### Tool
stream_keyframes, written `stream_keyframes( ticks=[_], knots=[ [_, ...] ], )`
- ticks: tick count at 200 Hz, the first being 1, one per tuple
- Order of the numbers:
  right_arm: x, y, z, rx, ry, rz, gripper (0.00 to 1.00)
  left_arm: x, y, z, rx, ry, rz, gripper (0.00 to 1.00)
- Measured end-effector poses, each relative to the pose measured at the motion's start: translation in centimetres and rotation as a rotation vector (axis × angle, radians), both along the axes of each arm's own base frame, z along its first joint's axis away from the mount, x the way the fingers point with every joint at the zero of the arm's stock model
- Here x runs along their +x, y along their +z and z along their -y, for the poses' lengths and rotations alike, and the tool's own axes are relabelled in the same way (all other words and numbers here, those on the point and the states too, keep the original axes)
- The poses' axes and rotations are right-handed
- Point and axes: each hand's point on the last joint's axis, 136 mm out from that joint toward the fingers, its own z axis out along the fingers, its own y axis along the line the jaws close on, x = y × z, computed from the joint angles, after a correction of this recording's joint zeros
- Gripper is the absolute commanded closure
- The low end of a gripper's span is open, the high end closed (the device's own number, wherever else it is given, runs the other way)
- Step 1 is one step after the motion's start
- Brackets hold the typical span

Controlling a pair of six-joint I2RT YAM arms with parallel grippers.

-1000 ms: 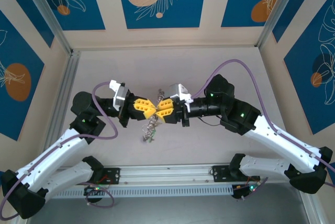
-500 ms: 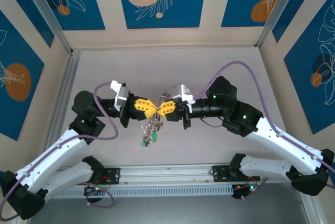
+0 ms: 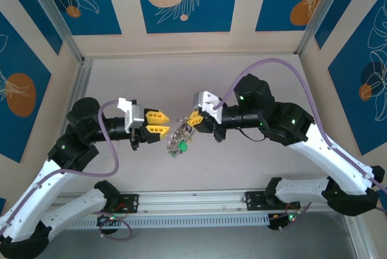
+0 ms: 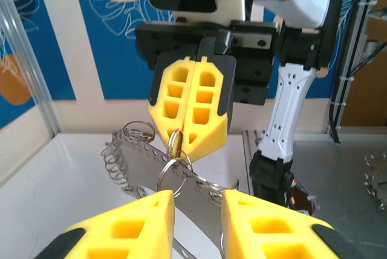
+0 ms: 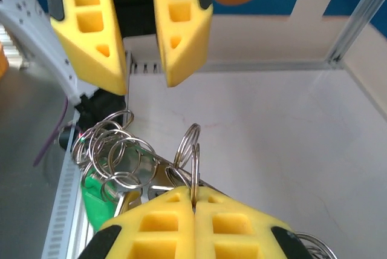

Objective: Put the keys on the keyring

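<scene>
My right gripper (image 3: 192, 120) is shut on a small split ring (image 5: 192, 150) high above the table. From that ring hangs the keyring (image 3: 178, 139), a grey metal band (image 4: 145, 174) strung with several split rings (image 5: 112, 150), silver keys and a green tag (image 5: 97, 207). My left gripper (image 3: 158, 122) stands open just left of the cluster, its yellow fingers (image 4: 130, 222) apart with the band running past between them and touching neither. In the right wrist view the left gripper (image 5: 145, 71) faces me, open. I cannot pick the keys with the dark tag out of the cluster.
The pale tabletop (image 3: 242, 162) lies below the hanging cluster. An aluminium rail (image 3: 193, 201) runs along the near edge, and metal frame posts (image 3: 75, 108) and patterned walls close in the sides and back.
The left gripper has opened, let go and drawn back to the left. The right gripper has closed, and the keyring cluster now hangs from it alone.
</scene>
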Motion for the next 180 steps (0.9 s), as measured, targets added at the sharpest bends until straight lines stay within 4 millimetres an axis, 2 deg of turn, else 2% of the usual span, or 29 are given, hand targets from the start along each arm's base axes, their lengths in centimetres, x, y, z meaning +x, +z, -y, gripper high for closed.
stream_keyframes(
  ticks=[38, 61, 125, 180],
  knots=[
    [-0.4, -3.4, -1.0, -0.169, 0.041, -0.040, 1.00, 0.6, -1.9, 0.4, 0.077, 0.007, -0.029, 0.76],
    [-0.7, -4.5, -1.2, -0.224, 0.061, -0.050, 1.00, 0.5, -2.9, 0.9, 0.112, -0.009, -0.045, 0.77],
    [-1.3, -3.4, -1.3, -0.228, 0.095, -0.021, 1.00, -0.1, -4.0, 2.1, 0.151, -0.059, -0.044, 0.80],
    [-1.3, -3.7, -1.1, -0.243, 0.100, -0.023, 1.00, -0.3, -4.1, 2.3, 0.158, -0.066, -0.036, 0.90]
  ],
)
